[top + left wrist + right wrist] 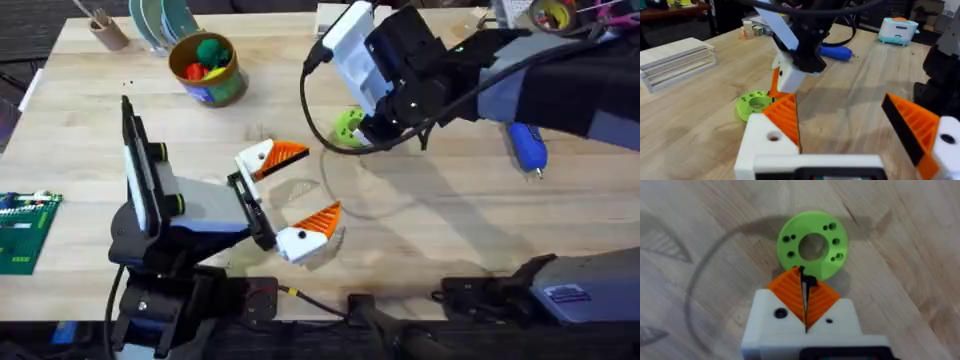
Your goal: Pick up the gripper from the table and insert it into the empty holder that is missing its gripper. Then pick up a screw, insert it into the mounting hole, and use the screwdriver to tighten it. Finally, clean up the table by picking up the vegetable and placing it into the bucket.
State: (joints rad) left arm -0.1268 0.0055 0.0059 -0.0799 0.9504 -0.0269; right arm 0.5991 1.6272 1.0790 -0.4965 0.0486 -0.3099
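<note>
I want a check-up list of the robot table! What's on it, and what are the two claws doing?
Surface: wooden table, bare in the middle.
Job's things: blue screwdriver lying at the right; bucket at the back, toys inside.
Clutter: green ring with holes; brown cup; green circuit board at the left edge.
Grippers: left tool open, orange pads apart; right tool shut, tip right at the green ring.
Cables: black cable looping from the right arm.
Surroundings: stacked boards and a light-blue device at the table's edges.

Even bright overhead light, soft shadows on the wooden table (430, 230), near arm parts blurred
</note>
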